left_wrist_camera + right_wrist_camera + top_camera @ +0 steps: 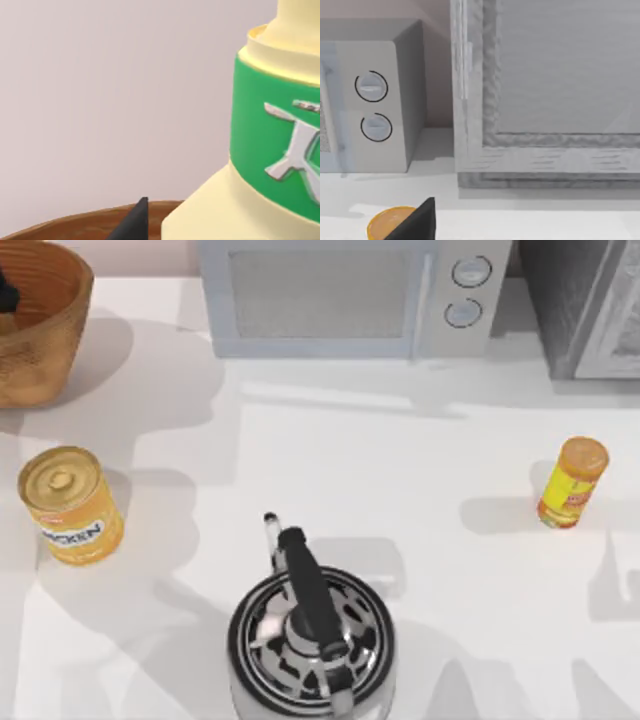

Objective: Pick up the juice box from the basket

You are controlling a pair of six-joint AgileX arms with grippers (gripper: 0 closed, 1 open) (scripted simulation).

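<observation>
The left gripper [5, 292] sat over the basket [45, 340], the juice box [260, 150] close by; its finger spread was hidden.

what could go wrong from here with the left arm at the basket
The pale yellow, green-banded juice box sits very close to the left end effector, one dark fingertip just above the orange-brown woven wicker basket rim. From so close, a finger may nudge or tip the carton instead of straddling it. The basket also lies at the table's far left corner, so pushing against its wall might shift it.
</observation>
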